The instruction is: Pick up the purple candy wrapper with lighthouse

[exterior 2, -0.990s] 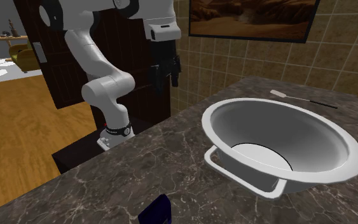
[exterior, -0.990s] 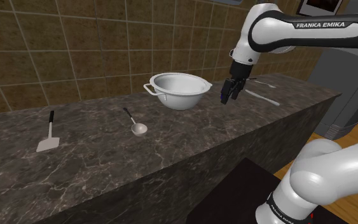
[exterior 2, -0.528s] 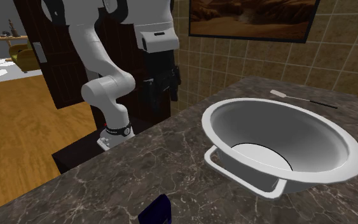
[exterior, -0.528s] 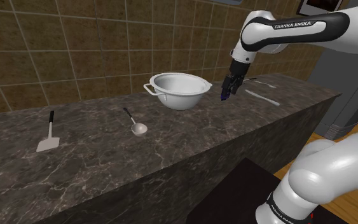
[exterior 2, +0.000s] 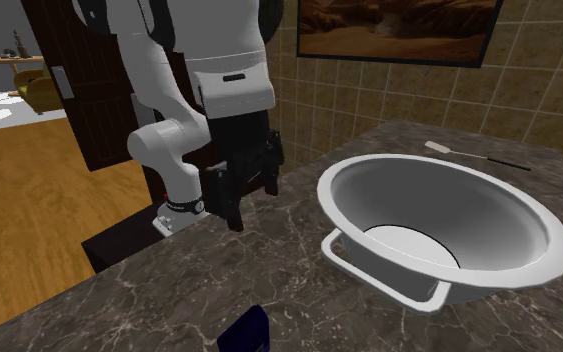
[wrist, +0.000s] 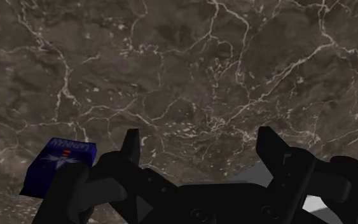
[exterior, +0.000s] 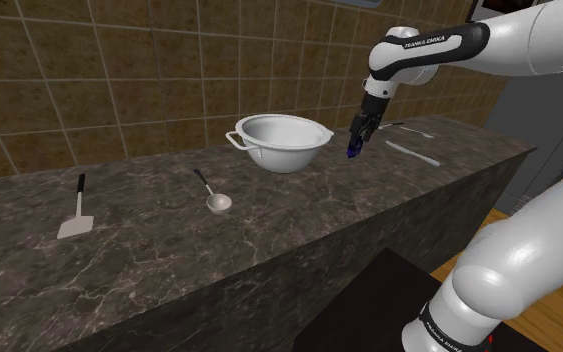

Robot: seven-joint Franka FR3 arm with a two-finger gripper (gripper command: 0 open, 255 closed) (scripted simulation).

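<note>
The candy wrapper is a small dark blue-purple packet with a tiny white and red picture, standing upright on the dark marble counter. It also shows at the near edge of the second exterior view as wrapper, and as a blue speck, wrapper. My black gripper hangs open above the counter. The wrapper lies outside its fingers, beside one fingertip. In the shoulder view the gripper points down just above the wrapper. The gripper holds nothing.
A large white bowl with handles stands close by; bowl is toward the shoulder view's left of the gripper. A ladle and a spatula lie farther left. A long utensil lies beyond, near the tiled wall.
The gripper has come down toward the counter and closer to the wrapper. In the second exterior view it looms lower and larger. The wrapper has not moved.
</note>
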